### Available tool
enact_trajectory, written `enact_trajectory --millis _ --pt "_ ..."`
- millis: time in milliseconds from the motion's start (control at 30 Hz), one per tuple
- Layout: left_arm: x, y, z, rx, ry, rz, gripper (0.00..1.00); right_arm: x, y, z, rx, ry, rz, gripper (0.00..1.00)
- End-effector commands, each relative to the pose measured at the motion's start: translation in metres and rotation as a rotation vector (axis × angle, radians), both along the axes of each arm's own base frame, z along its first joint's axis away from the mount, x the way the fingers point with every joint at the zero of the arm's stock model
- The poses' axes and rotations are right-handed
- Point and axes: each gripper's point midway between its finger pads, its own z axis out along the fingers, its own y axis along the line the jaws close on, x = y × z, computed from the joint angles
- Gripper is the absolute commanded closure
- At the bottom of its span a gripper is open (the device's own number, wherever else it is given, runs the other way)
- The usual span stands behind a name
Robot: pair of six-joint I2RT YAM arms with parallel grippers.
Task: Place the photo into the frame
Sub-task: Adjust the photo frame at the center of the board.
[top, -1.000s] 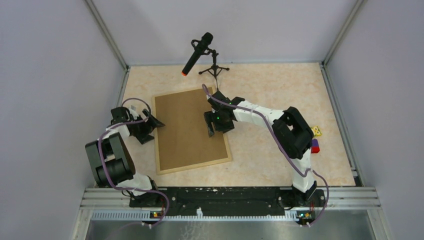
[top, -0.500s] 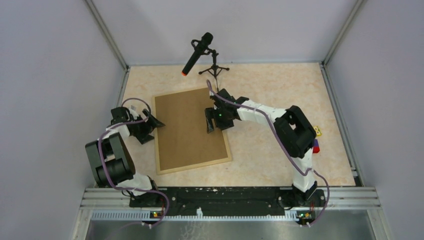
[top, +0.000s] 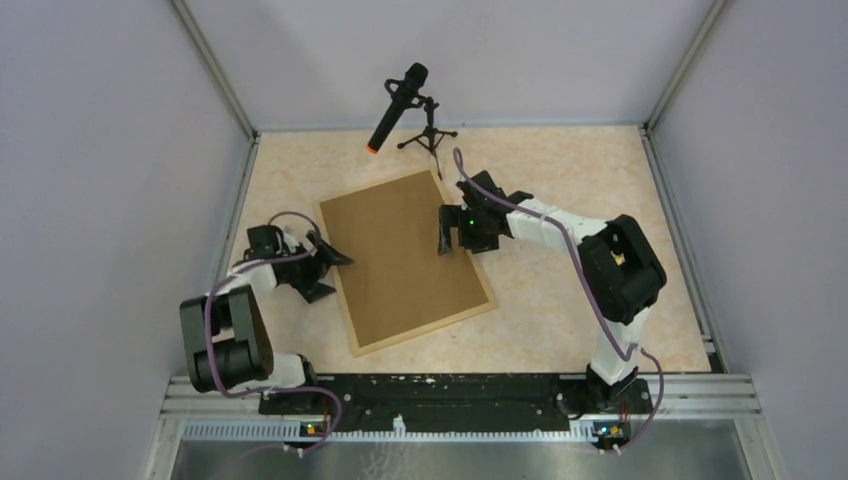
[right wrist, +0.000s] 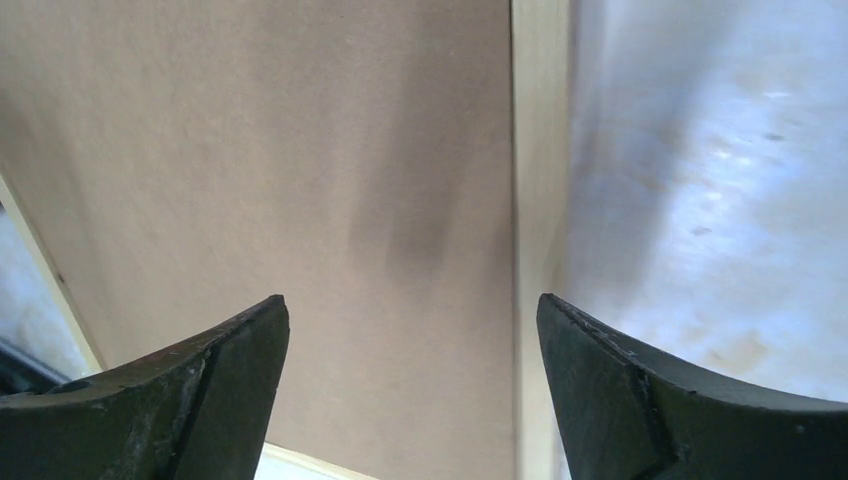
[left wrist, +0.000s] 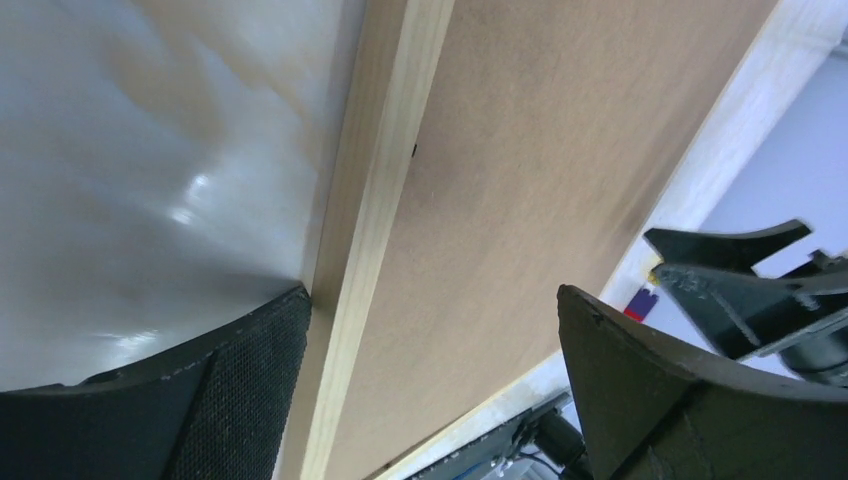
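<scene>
The frame (top: 425, 331) lies flat on the table, back up and turned at an angle, with a plain brown backing board (top: 410, 255) filling it. The photo is hidden. My left gripper (top: 335, 262) is open and straddles the frame's left strip. In the left wrist view (left wrist: 432, 292) one finger is outside the light-wood strip (left wrist: 370, 230) and the other is over the board (left wrist: 520, 200). My right gripper (top: 447, 235) is open at the frame's right edge. In the right wrist view (right wrist: 412, 300) its fingers span the board (right wrist: 300, 150) and the strip (right wrist: 540, 150).
A black microphone (top: 397, 105) on a small tripod (top: 430, 140) stands at the back, just beyond the frame's far corner. Grey walls close in the table on three sides. A small coloured block (left wrist: 635, 300) lies at the right beside the right arm.
The frame has slid to the right and turned counter-clockwise, its near end swinging right. Both open grippers have moved right with it, staying at its left and right edges.
</scene>
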Motion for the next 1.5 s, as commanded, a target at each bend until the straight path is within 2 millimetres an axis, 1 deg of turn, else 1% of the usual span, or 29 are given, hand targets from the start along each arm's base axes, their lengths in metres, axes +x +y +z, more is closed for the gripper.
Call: enact_trajectory --millis 0,67,100,133,167,200,233,267,300,367,433,533,600,667,733,767,800,833,900,967,1067,1133,1233,1300,1333,1400,1467 --pt "-0.069 -0.067 -0.024 -0.065 0.235 -0.062 0.01 0.013 -0.033 0.042 -0.021 -0.087 -0.127 0.06" --pt "-0.086 -0.102 -0.016 -0.057 0.228 -0.131 0.02 0.012 -0.052 0.047 -0.021 -0.071 -0.193 0.05" --pt "-0.093 -0.116 -0.010 -0.044 0.208 -0.169 0.02 0.010 -0.061 0.048 -0.025 -0.060 -0.226 0.05" --pt "-0.096 -0.124 -0.003 -0.022 0.178 -0.196 0.02 0.007 -0.070 0.048 -0.034 -0.050 -0.256 0.05" --pt "-0.099 -0.125 0.004 0.020 0.145 -0.216 0.01 0.003 -0.079 0.049 -0.050 -0.042 -0.288 0.05" --pt "-0.097 -0.121 0.011 0.073 0.097 -0.240 0.02 -0.001 -0.088 0.049 -0.076 -0.039 -0.316 0.05" --pt "-0.092 -0.112 0.020 0.137 0.042 -0.250 0.02 -0.004 -0.100 0.050 -0.115 -0.048 -0.357 0.05" --pt "-0.086 -0.101 0.027 0.213 -0.004 -0.233 0.01 -0.011 -0.108 0.050 -0.132 -0.035 -0.388 0.05" --pt "-0.074 -0.089 0.037 0.287 -0.075 -0.208 0.02 -0.015 -0.118 0.051 -0.154 -0.036 -0.438 0.04" --pt "-0.049 -0.080 0.065 0.359 -0.253 -0.196 0.02 -0.028 -0.136 0.047 -0.183 -0.004 -0.573 0.04" --pt "-0.023 -0.070 0.090 0.419 -0.384 -0.136 0.02 -0.048 -0.143 0.039 -0.193 0.066 -0.633 0.05" --pt "0.016 -0.062 0.122 0.427 -0.542 -0.035 0.02 -0.063 -0.131 0.027 -0.085 0.128 -0.653 0.06" --pt "0.042 -0.054 0.133 0.403 -0.591 0.032 0.02 -0.071 -0.128 0.020 -0.039 0.151 -0.669 0.07" --pt "0.070 -0.042 0.139 0.386 -0.632 0.073 0.02 -0.076 -0.128 0.017 -0.017 0.155 -0.668 0.07" --pt "0.094 -0.020 0.131 0.376 -0.617 0.121 0.02 -0.079 -0.131 0.016 -0.015 0.140 -0.664 0.07" --pt "0.104 -0.005 0.126 0.349 -0.598 0.155 0.02 -0.080 -0.131 0.017 -0.003 0.131 -0.658 0.07" --pt "0.117 0.011 0.127 0.295 -0.604 0.192 0.02 -0.081 -0.131 0.016 0.009 0.126 -0.654 0.07" --pt "0.126 0.014 0.119 0.221 -0.595 0.188 0.02 -0.085 -0.131 0.012 0.019 0.129 -0.647 0.07" --pt "0.142 0.013 0.121 0.132 -0.651 0.138 0.02 -0.090 -0.129 0.007 0.047 0.139 -0.641 0.07" --pt "0.163 0.012 0.119 0.101 -0.700 0.116 0.02 -0.093 -0.128 0.001 0.066 0.144 -0.631 0.06" --pt "0.196 0.005 0.105 0.050 -0.685 0.044 0.02 -0.095 -0.128 -0.006 0.068 0.153 -0.606 0.06" --pt "0.209 -0.005 0.100 0.008 -0.698 -0.025 0.02 -0.094 -0.130 -0.010 0.059 0.159 -0.598 0.06" --pt "0.222 -0.009 0.097 0.022 -0.745 -0.070 0.02 -0.094 -0.130 -0.018 0.068 0.171 -0.579 0.06" --pt "0.228 -0.010 0.086 0.028 -0.735 -0.084 0.02 -0.092 -0.130 -0.021 0.081 0.168 -0.573 0.06" --pt "0.228 -0.012 0.076 0.003 -0.705 -0.088 0.02 -0.091 -0.130 -0.022 0.083 0.166 -0.572 0.06" --pt "0.223 -0.019 0.059 -0.069 -0.656 -0.101 0.04 -0.086 -0.131 -0.023 0.082 0.160 -0.565 0.06" --pt "0.210 -0.026 0.045 -0.120 -0.599 -0.088 0.05 -0.082 -0.132 -0.023 0.074 0.156 -0.559 0.06"
